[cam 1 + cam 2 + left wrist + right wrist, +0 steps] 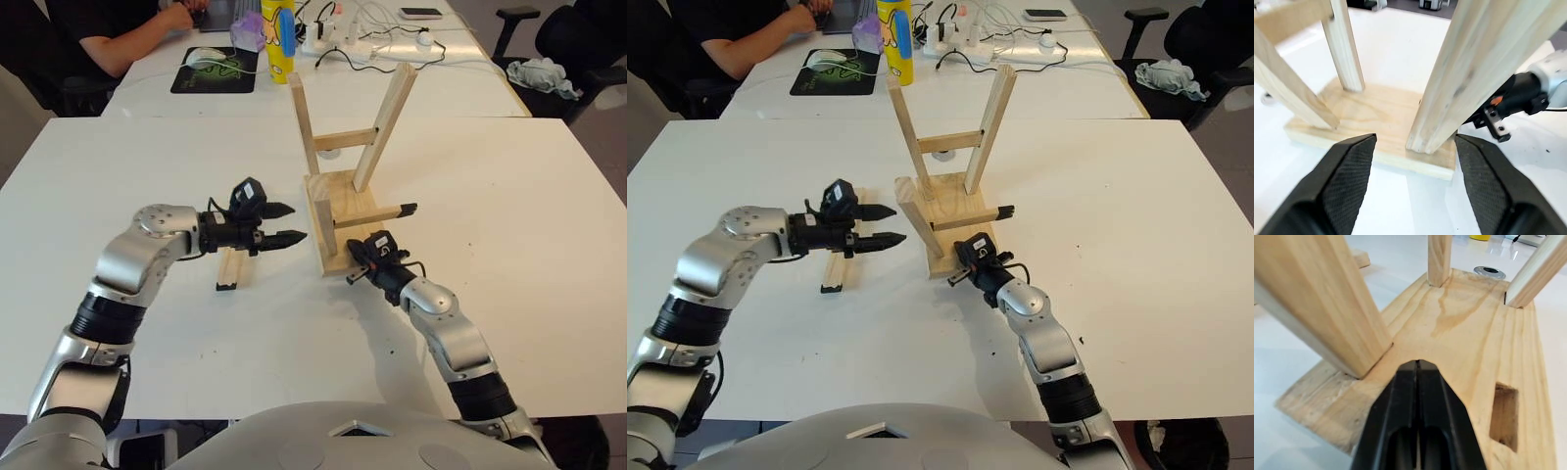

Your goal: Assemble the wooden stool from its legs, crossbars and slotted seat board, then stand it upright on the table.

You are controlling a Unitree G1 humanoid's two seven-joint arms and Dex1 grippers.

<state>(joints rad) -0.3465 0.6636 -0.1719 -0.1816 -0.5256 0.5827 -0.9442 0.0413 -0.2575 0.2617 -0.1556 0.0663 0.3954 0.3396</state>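
Observation:
The slotted seat board (345, 196) lies flat mid-table with its underside up. Two tall legs (390, 117) joined by a crossbar (345, 139) rise from its far side. Another leg (323, 220) stands at its near left, with a dark-tipped crossbar (377, 213) pointing right. One slot (1503, 416) in the board is empty. A loose wooden piece (230, 266) lies on the table below my left gripper (286, 223). That gripper is open, level with the near leg (1474, 73), just left of the board. My right gripper (353, 277) is shut, its tip (1418, 363) resting at the board's near edge.
The table behind holds a yellow bottle (278, 39), a black mouse pad (216, 70) and a power strip with cables (362, 39); a person sits there. A cable grommet (1489, 270) lies beyond the board. Bare tabletop spreads left, right and in front.

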